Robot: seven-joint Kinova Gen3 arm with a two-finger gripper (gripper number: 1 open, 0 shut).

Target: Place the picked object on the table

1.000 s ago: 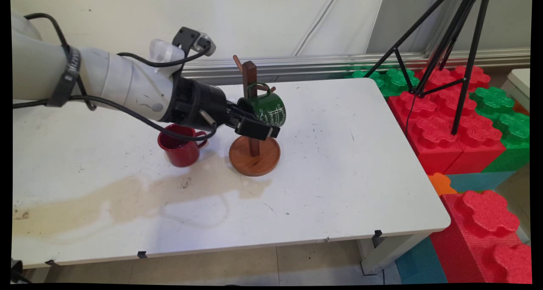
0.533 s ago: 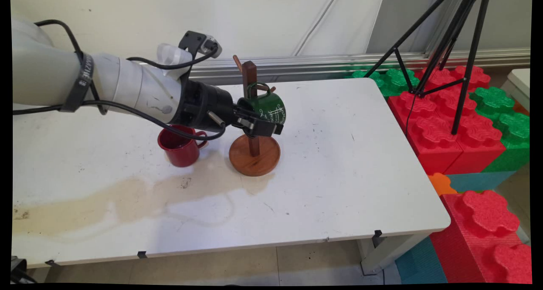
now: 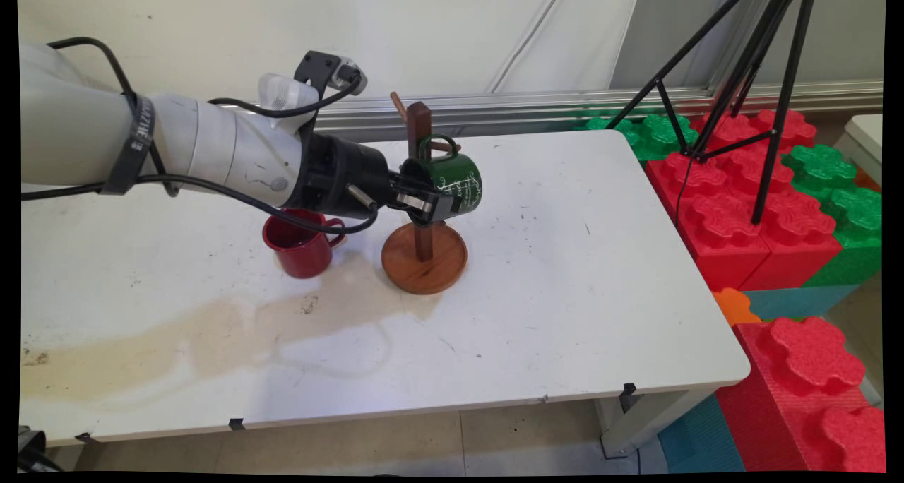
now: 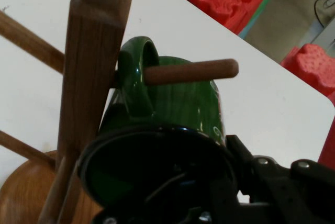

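I have the gripper [image 3: 432,204] pinching the rim of the green mug [image 3: 452,181], whose handle hangs on a peg of the wooden mug tree [image 3: 422,186]. A red mug [image 3: 296,244] stands on the white table [image 3: 565,292] just left of the tree's round base.

White script lettering on a hanging green mug [image 3: 452,185], too small to read.

The only writing on either mug is on the side of the green mug, which hangs by its handle from a peg of a wooden mug stand [image 3: 422,186] on the white desk [image 3: 565,292]. In the main view, white decorative script runs down the mug's side in several short lines, beside a thin white line drawing, but no single word or letter can be made out. In the hand view the mug shows mostly plain green enamel, with only bits of the lettering at its right edge. The red mug [image 3: 300,243] nearby carries no visible text.
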